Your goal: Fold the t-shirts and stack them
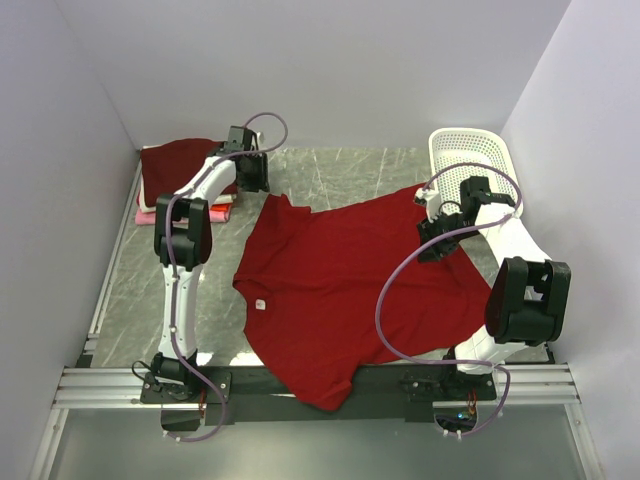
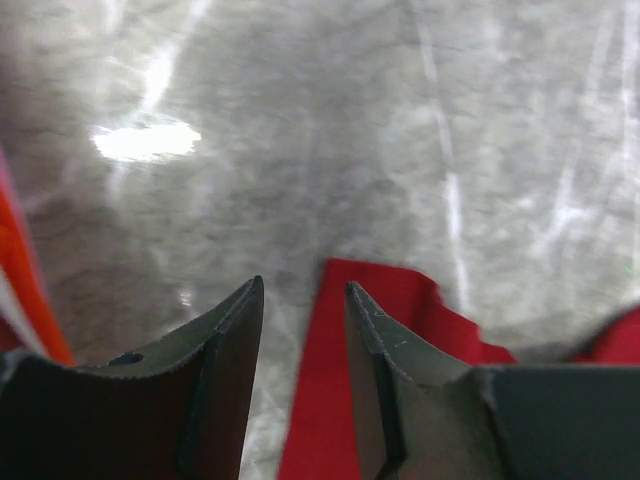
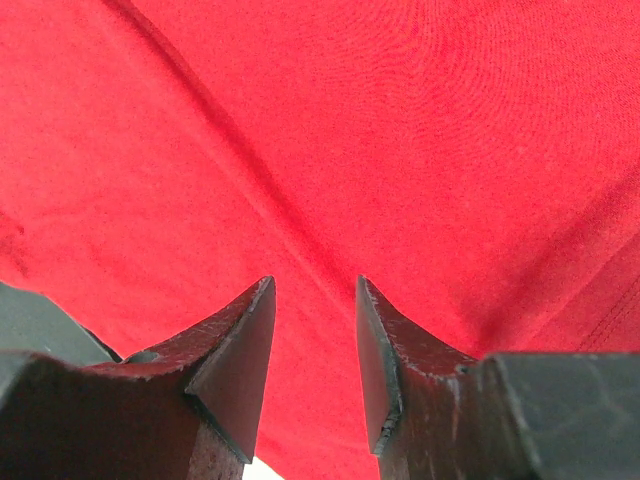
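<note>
The red t-shirt, soft matte knit, lies spread and unfolded under the right gripper, whose jaws stand narrowly apart and empty. The left gripper, likewise part-open and empty, hovers above a sleeve corner on the glossy marbled table. Left of it sits the finished folded stack, maroon topmost.

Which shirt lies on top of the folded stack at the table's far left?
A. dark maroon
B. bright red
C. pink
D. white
A: the dark maroon shirt sits uppermost, with a pink edge showing beneath it, while the red shirt lies spread out apart from them.
</note>
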You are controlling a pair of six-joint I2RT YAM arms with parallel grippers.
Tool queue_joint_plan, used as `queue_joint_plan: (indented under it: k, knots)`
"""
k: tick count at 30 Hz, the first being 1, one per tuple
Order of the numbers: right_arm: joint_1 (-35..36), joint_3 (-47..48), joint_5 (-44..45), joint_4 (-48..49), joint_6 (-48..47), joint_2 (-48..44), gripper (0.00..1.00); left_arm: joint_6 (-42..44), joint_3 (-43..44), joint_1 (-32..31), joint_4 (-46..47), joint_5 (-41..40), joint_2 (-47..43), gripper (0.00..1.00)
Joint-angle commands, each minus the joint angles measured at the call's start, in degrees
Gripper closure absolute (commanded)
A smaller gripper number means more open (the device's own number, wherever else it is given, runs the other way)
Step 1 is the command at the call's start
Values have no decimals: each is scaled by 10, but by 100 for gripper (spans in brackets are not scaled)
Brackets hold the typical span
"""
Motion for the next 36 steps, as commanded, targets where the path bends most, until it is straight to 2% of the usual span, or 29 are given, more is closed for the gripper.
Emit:
queue_joint_plan:
  k: [1, 5, 12, 23, 36]
  knots:
    - [4, 19, -12, 0, 2, -22, 55, -16, -5, -3, 9, 57, -49, 56]
    - [4, 19, -11, 0, 2, -21, 55, -17, 12, -3, -6, 77, -30, 56]
    - [4, 16, -9, 0, 0, -21, 55, -3, 13, -3, -14, 48, -8, 57]
    - [3, 19, -13, -3, 1, -17, 55, 14, 12, -8, -24, 46, 20, 58]
    - [4, 22, -13, -7, 1, -19, 55, 39, 26, -43, -42, -60, 48, 66]
